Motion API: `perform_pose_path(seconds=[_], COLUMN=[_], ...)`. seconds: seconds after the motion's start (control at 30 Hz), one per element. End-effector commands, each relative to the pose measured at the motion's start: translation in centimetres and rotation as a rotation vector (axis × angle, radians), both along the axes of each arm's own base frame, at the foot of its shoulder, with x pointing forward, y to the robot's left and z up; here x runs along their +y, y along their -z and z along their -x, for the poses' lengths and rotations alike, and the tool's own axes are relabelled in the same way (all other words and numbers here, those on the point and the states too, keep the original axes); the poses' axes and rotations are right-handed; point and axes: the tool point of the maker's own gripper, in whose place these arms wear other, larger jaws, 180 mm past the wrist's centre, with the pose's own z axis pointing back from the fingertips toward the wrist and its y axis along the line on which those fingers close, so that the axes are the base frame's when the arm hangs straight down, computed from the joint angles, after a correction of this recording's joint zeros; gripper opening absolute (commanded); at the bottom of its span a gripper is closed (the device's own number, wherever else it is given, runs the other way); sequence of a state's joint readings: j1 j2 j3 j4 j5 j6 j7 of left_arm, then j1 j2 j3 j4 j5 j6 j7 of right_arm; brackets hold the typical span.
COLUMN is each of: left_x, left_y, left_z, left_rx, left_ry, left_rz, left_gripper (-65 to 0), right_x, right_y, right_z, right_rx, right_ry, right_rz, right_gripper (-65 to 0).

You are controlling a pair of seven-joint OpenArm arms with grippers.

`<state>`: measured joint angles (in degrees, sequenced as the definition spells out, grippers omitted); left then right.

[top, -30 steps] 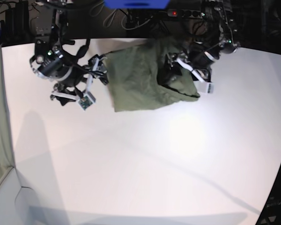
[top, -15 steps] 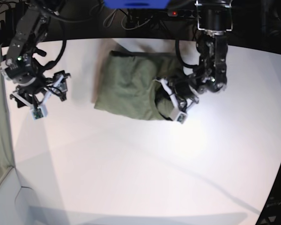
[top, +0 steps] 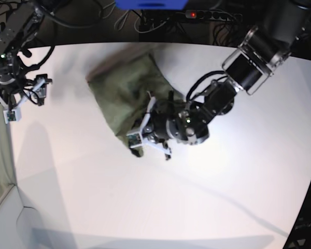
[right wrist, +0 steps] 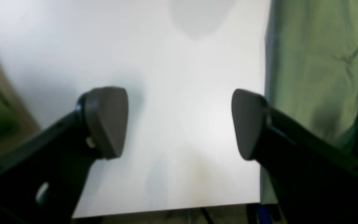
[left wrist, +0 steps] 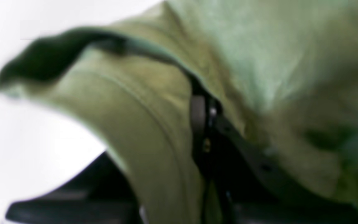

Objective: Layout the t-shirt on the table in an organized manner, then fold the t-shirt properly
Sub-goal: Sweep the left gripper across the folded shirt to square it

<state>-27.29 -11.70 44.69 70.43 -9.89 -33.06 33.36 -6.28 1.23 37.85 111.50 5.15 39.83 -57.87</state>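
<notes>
Left gripper (top: 140, 141) pinching the t-shirt (top: 125, 96) at its near edge, cloth bunched behind it on the table (top: 145, 202); right gripper (top: 13, 106) spread wide, well apart.

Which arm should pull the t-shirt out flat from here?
Left. Its hand is shut on the t-shirt at the near edge of the bunched cloth, mid-table. The right hand is open, holds nothing, and hangs by the far side edge of the table, apart from the shirt.
</notes>
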Motion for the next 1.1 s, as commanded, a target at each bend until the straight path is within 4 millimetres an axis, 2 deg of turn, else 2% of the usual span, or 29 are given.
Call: perform_pose_path(seconds=[0.0, 0.1, 0.13, 0.3, 0.5, 0.63, 0.87, 0.97, 1.03, 1.07], left_x=[-1.6, -4.6, -5.3, -7.1, -7.7, -8.0, -10.1, -10.2, -10.2, -10.2], left_y=[-2.2, -3.5, -3.5, -0.5, 1.5, 1.4, 0.3, 0.2, 0.2, 0.2], left_z=[-0.9, -0.1, 0.3, 2.1, 0.6, 0.2, 0.2, 0.1, 0.1, 0.1], left_rx=[-0.056, -0.106, -0.113, -0.181, -0.29, -0.341, -0.418, -0.422, -0.422, -0.422], left_ry=[0.045, 0.163, 0.198, 0.392, 0.434, 0.455, 0.493, 0.492, 0.492, 0.491], left_rz=[0.039, 0.052, 0.039, -0.153, -0.31, -0.348, -0.359, -0.358, -0.358, -0.358], left_gripper=[-64.8, -64.8, -64.8, -64.8, -64.8, -64.8, -64.3, -58.9, -49.9, -43.3], right_x=[-0.4, -1.0, -1.3, -2.4, -2.7, -2.5, -1.7, -1.7, -1.7, -1.7], right_y=[-1.2, -1.2, -1.2, -1.2, -1.2, -0.7, -0.3, -0.2, -0.2, -0.2], right_z=[-0.5, -0.1, 0.2, 0.8, 1.1, 1.6, 1.7, 1.8, 1.8, 1.8], right_rx=[-0.042, -0.04, -0.038, -0.037, -0.035, -0.016, -0.015, -0.012, -0.012, -0.012], right_ry=[-0.002, 0.021, 0.031, 0.069, 0.081, 0.076, 0.079, 0.077, 0.077, 0.079], right_rz=[0.014, 0.018, 0.02, 0.025, 0.026, 0.025, -0.001, 0.0, 0.0, 0.0], right_gripper=[-11.7, -11.7, -11.7, -11.7, -11.7, -11.7, -11.7, -11.7, -11.7, -11.7])
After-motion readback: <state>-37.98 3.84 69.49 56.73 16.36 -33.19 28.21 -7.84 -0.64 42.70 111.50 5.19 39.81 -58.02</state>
